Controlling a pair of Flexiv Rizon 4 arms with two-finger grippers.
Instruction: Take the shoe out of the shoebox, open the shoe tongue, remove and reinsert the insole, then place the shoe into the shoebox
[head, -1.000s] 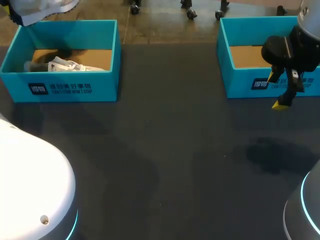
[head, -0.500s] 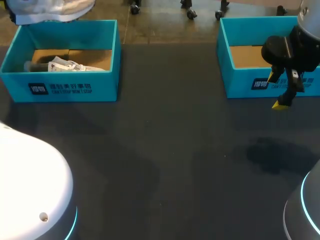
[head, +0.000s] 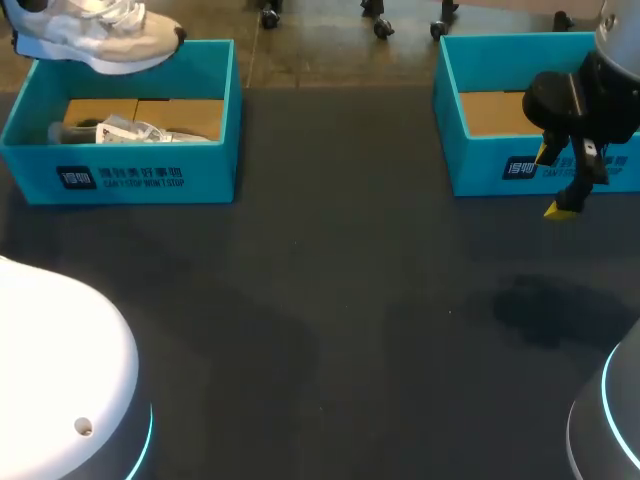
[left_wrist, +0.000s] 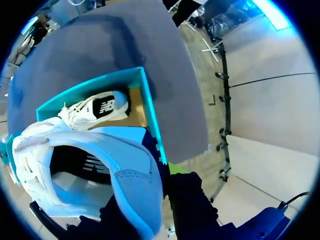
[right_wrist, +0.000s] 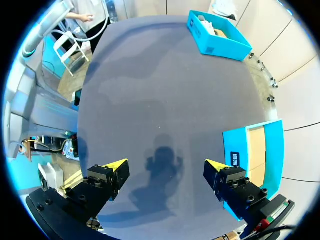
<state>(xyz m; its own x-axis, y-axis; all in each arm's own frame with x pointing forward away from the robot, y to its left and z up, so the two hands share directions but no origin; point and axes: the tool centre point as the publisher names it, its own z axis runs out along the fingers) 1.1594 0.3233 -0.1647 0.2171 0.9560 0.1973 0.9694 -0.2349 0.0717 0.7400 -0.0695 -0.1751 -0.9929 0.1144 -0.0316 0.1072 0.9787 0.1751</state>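
Observation:
A white shoe (head: 95, 35) hangs over the back rim of the left teal shoebox (head: 150, 175). In the left wrist view this shoe (left_wrist: 100, 170) fills the space just ahead of my left gripper (left_wrist: 157, 200), which is shut on its heel end; the opening with the dark lining faces the camera. A second white shoe (head: 125, 130) lies inside that box (left_wrist: 150, 110), under the held one. My right gripper (head: 555, 180) hangs open and empty in front of the right teal shoebox (head: 500, 165), its yellow tips wide apart (right_wrist: 165, 167) above the dark table.
The right shoebox (right_wrist: 250, 150) shows only its brown cardboard floor. The dark table (head: 330, 300) stretches between the two boxes. My arms' rounded bases (head: 60, 380) stand at the near corners.
The held shoe has shifted to the right and further into the head view above the left box. The right arm has stayed still.

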